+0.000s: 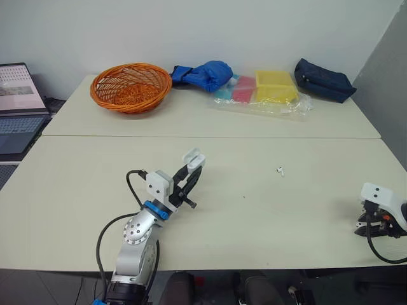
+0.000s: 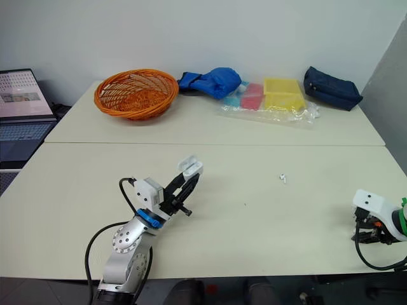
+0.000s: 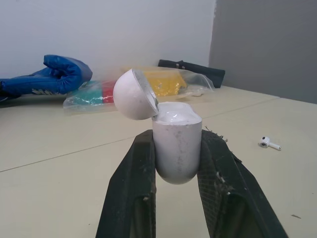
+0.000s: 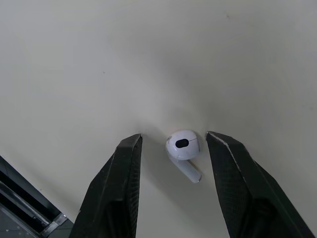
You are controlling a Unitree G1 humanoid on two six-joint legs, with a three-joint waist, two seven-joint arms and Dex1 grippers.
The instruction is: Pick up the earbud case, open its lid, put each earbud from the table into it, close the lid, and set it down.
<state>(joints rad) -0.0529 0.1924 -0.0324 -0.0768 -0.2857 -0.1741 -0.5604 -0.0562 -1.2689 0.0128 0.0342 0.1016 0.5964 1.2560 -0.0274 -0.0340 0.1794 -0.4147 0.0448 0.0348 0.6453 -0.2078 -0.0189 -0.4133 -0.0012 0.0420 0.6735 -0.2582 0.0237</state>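
Left gripper (image 1: pixel 191 175) sits over the near part of the cream tabletop (image 1: pixel 254 222), left of centre. Its two black fingers (image 3: pixel 136 173) are pinched on the sides of the white rounded plastic earbud case (image 3: pixel 177 148), which is held upright off the table. The domed white lid (image 3: pixel 132 94) is flipped open and tilted back on its hinge. Cannot tell what is inside the case. Right gripper (image 4: pixel 173 137) is at the near right edge of the table, pointing down. Its fingers are spread, one on each side of a small white stemmed earbud (image 4: pixel 183 146) that lies flat on the surface between them. Neither finger touches it. A second small white earbud (image 1: pixel 280 170) lies loose further in, right of centre, well apart from both grippers and roughly level with the held case. Across a seam, the far table surface has a round orange wicker basket (image 1: pixel 131 87) at back left. Just right of it is a blue padded fabric item (image 1: pixel 206 74). Next comes a clear plastic bag (image 1: pixel 299 108) with yellow, pink and teal blocks inside, then a dark navy zip pouch (image 1: pixel 323 80) at far right. An open grey laptop (image 1: pixel 16 105) stands off the table's left side.
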